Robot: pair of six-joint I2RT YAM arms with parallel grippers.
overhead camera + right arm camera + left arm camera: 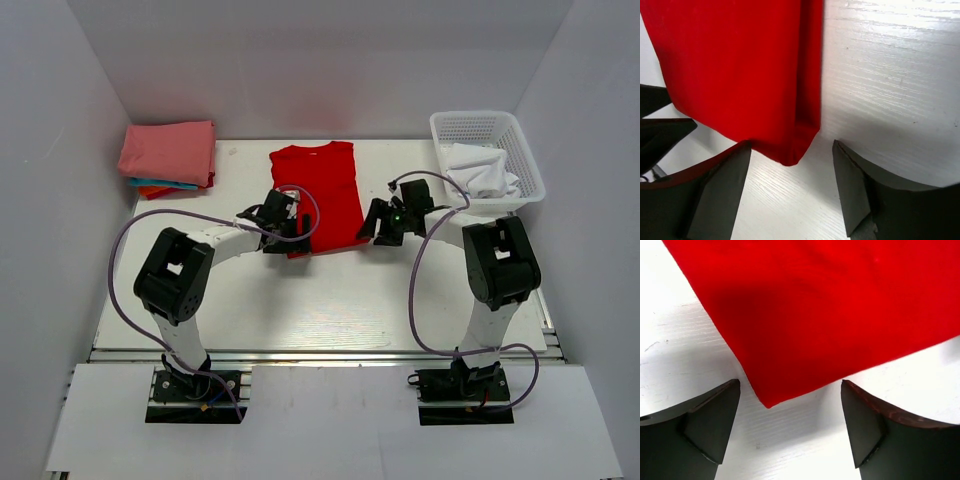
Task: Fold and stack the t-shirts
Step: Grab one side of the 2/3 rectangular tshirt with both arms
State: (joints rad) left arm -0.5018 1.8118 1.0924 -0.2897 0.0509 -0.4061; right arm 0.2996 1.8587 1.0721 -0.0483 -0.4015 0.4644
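Observation:
A bright red t-shirt (pixel 320 195) lies folded lengthwise in a narrow strip on the white table, neck end far. My left gripper (pixel 290 228) is open at its near left corner (pixel 767 402), which lies between the fingers, not gripped. My right gripper (pixel 372 227) is open at the near right corner (pixel 792 157), fingers apart on either side, not gripped. A stack of folded shirts (pixel 168 158), pink on top with teal and orange-red edges below, sits at the far left.
A white plastic basket (pixel 488 158) at the far right holds a crumpled white cloth (pixel 482 172). White walls close in the table on the left, right and back. Purple cables loop beside both arms.

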